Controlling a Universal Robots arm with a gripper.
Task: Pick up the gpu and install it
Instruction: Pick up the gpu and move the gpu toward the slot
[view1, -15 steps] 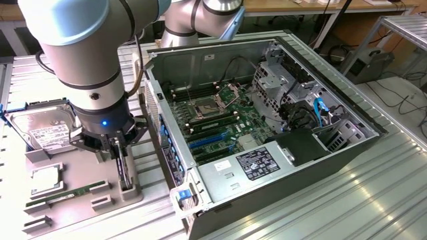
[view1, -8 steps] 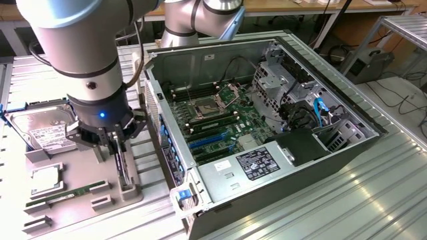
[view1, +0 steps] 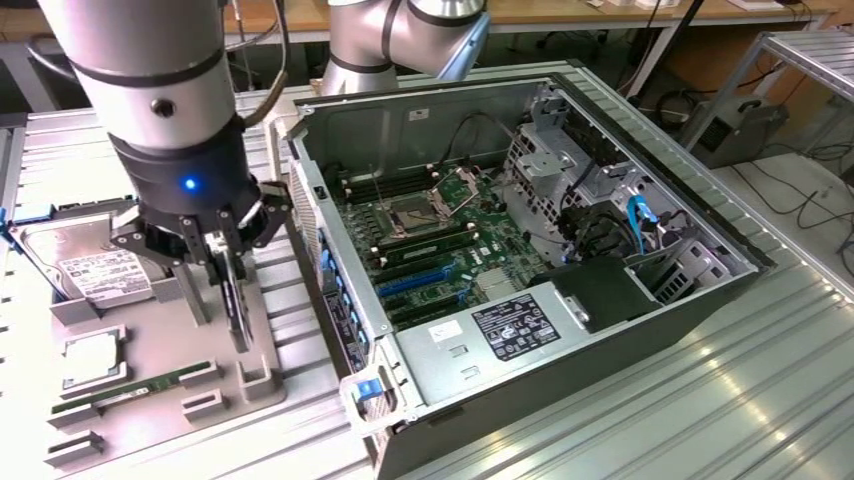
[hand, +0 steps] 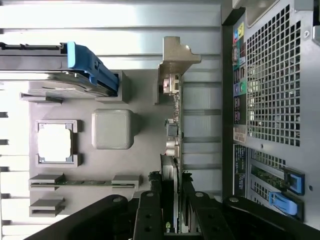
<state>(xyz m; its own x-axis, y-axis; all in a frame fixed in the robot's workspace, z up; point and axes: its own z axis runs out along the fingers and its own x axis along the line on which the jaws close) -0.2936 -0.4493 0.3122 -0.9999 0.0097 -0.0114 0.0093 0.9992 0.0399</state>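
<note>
The gpu (view1: 239, 305) is a thin dark card standing on edge over the grey holder tray (view1: 154, 325), at the exterior view's left of the open computer case (view1: 400, 125). My gripper (view1: 230, 268) comes down onto its upper edge and is shut on it. In the wrist view the gpu (hand: 173, 130) runs edge-on away from the black fingers (hand: 150, 210), and the gripper (hand: 171, 192) clamps it from both sides. Its silvery metal bracket (hand: 175, 57) is at the far end. Blue card slots (view1: 414, 283) lie on the motherboard inside the case.
The tray also carries a silvery hard drive (view1: 94, 272) with a white label, a square processor (view1: 91, 355) and a narrow green memory stick (view1: 127, 390). The case's perforated rear panel (hand: 275, 75) stands close beside the card. A ribbed metal table (view1: 747, 380) surrounds everything.
</note>
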